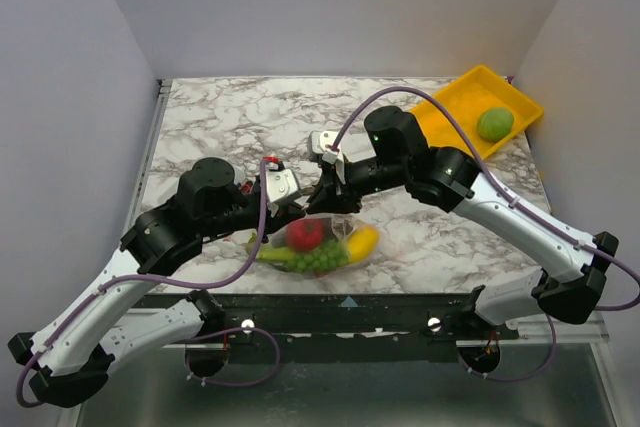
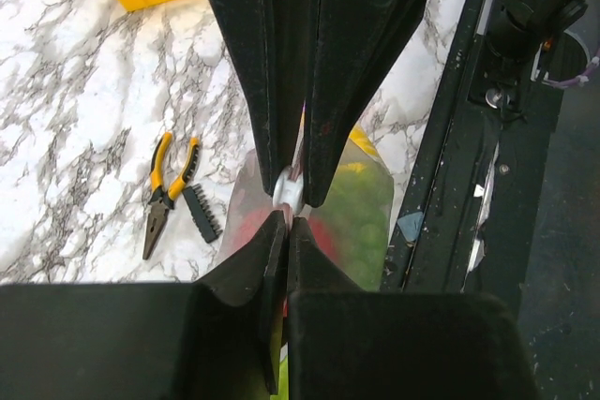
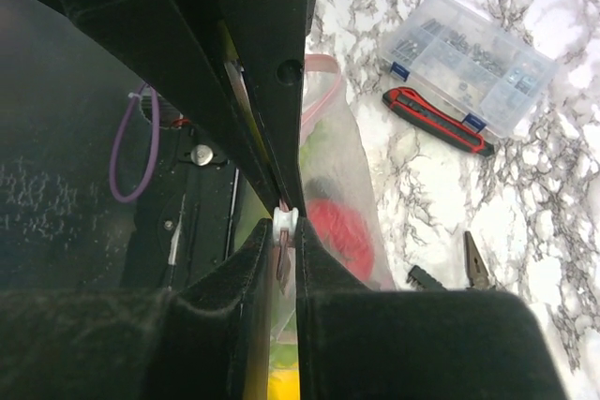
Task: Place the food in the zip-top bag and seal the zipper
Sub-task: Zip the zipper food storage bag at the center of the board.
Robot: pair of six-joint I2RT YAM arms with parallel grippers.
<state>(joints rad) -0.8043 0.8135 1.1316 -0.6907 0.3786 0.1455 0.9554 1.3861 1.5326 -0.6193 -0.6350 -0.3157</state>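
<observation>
While the left gripper (image 2: 291,205) and right gripper (image 3: 286,225) both pinch the zipper (image 3: 323,77) of the zip-top bag (image 1: 318,247), food (image 1: 306,235) inside, at the near edge of the table (image 1: 220,117), uneven pulling could slip it free, unsealed.

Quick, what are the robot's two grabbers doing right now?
Left gripper: closed, pinching the zip-top bag at its edge.
Right gripper: closed on the bag's pink zipper.

We see the zip-top bag (image 3: 349,161) as thin, clear, glossy plastic. Under it the table (image 1: 230,117) looks smooth and marble-veined. Beyond the bag the tray (image 1: 450,114) is shiny yellow plastic; beside the bag, the pliers (image 2: 167,196) show dull metal.
</observation>
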